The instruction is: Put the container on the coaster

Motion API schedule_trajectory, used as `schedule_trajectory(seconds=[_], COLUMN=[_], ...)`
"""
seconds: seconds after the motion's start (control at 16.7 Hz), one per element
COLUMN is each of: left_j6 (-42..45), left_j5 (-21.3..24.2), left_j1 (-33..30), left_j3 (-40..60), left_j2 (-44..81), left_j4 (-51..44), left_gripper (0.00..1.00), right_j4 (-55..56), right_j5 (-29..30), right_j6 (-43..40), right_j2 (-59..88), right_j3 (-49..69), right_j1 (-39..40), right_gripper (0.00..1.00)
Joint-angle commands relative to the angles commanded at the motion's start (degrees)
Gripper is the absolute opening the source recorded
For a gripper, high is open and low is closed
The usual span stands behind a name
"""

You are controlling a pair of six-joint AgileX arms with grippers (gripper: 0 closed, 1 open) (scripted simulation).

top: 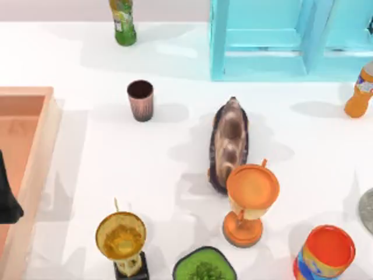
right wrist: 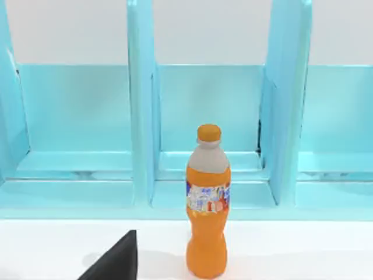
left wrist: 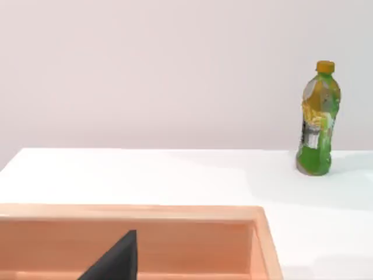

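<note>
A pinkish-brown container is seen standing upright on the white table, left of centre and well apart from the grey coaster, whose edge is cut off at the table's right side. Between them a brown shoe-like object is laid, touching an orange trophy cup. A gold trophy cup, a dark bowl of greenery and an orange-topped can are lined along the near edge. A green bottle is placed at the far edge, an orange bottle at the right before a turquoise rack. The left arm is parked over a wooden tray at the left; whether either gripper is released or clenched cannot be told.
</note>
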Motion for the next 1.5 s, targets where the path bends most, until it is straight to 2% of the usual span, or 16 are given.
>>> schedule_trajectory(seconds=[0.3, 0.6, 0.9, 1.5], left_j6=[0.00, 0.00, 0.00, 0.00], left_j5=[0.00, 0.00, 0.00, 0.00], left_j1=[0.00, 0.00, 0.00, 0.00], left_j3=[0.00, 0.00, 0.00, 0.00], left_j2=[0.00, 0.00, 0.00, 0.00], left_j4=[0.00, 0.00, 0.00, 0.00], left_gripper=[1.00, 1.00, 1.00, 1.00], right_j4=[-1.44, -8.64, -20.02, -46.89], right_j5=[-0.72, -4.38, -10.17, -23.64], right_j6=[-1.18, -7.04, -16.23, -37.41], right_j2=[3.21, 19.32, 44.86, 105.41], right_j3=[3.15, 19.01, 44.35, 104.88], right_j1=[0.64, 3.80, 8.68, 19.80], right_gripper=[1.00, 1.00, 1.00, 1.00])
